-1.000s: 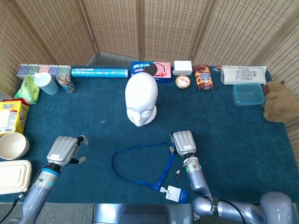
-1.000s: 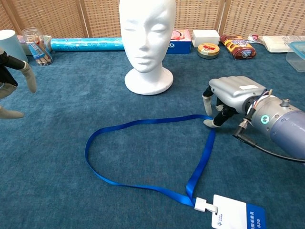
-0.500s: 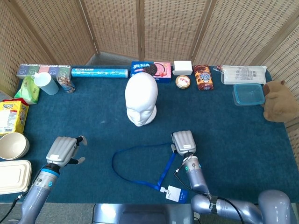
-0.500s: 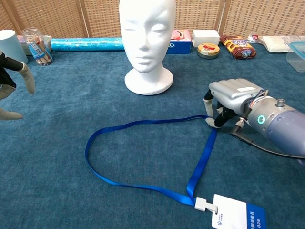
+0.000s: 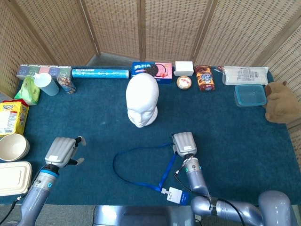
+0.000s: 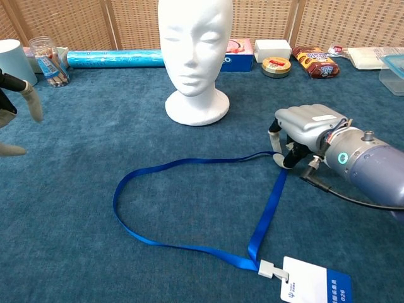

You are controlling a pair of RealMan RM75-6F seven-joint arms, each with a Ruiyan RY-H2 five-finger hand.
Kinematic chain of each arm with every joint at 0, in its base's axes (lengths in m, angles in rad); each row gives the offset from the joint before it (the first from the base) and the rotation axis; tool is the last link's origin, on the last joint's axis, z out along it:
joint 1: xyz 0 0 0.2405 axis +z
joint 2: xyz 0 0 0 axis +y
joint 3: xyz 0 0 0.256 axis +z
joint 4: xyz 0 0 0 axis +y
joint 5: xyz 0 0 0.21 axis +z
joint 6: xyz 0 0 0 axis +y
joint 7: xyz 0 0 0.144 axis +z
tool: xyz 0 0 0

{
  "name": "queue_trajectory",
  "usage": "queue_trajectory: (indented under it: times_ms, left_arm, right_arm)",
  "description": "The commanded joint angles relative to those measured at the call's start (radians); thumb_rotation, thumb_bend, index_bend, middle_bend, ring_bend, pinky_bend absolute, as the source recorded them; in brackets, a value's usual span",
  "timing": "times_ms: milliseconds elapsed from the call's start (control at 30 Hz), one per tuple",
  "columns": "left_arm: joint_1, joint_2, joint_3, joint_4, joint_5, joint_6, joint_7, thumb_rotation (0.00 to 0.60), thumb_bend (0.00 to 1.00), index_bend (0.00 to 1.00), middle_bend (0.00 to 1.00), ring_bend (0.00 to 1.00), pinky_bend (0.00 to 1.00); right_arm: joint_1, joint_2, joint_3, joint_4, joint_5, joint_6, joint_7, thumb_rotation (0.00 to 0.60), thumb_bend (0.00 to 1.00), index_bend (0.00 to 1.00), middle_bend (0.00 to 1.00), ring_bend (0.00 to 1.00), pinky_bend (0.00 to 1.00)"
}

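The right hand [image 6: 302,129] sits low over the blue counter [image 5: 235,136], knuckles up and fingers curled down, its fingertips [image 6: 278,159] pressing on the blue lanyard [image 6: 189,208] at the far right corner of the loop; whether the strap is truly pinched between the fingers or only touched cannot be told from either view. From that corner the lanyard runs two ways: one band goes left and slightly nearer across the cloth to a rounded bend at the left, then comes back toward the near right; the other band runs straight from the fingers toward the near edge. Both bands meet at a clip just beside the white badge card [image 6: 314,288], which lies flat at the near right. The loop's long axis runs left to right, with the badge end pointing toward the near edge. Just beyond the loop stands the white mannequin head [image 6: 193,57], upright and well apart from the strap. Far off to the left, the left hand [image 5: 62,151] hovers over the counter with its fingers spread, holding nothing, well apart from the lanyard.
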Motion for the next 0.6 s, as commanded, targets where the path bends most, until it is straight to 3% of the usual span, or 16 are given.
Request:
queue_trajectory:
  times_ms: [33,233,600]
  left_arm:
    - [-0.009,-0.008,-0.01,-0.001,-0.012,0.005,0.019,0.599,0.18,0.45,0.84,0.91,1.0]
    - [-0.065,-0.053,-0.039,0.005,-0.065,-0.016,0.118,0.599,0.18,0.48,0.93,1.0,1.0]
    - [-0.205,-0.241,-0.111,0.056,-0.272,-0.016,0.328,0.568,0.18,0.52,1.0,1.0,1.0]
  right_arm:
    - [0.001,0.002,0.0,-0.007,0.001,0.002,0.003,0.556,0.5,0.58,1.0,1.0,1.0]
    - [0.0,0.004,-0.006,-0.023,-0.002,0.003,0.015,0.559,0.5,0.58,1.0,1.0,1.0]
    - [-0.001,0.023,-0.015,-0.063,-0.018,0.011,0.032,0.563,0.5,0.58,1.0,1.0,1.0]
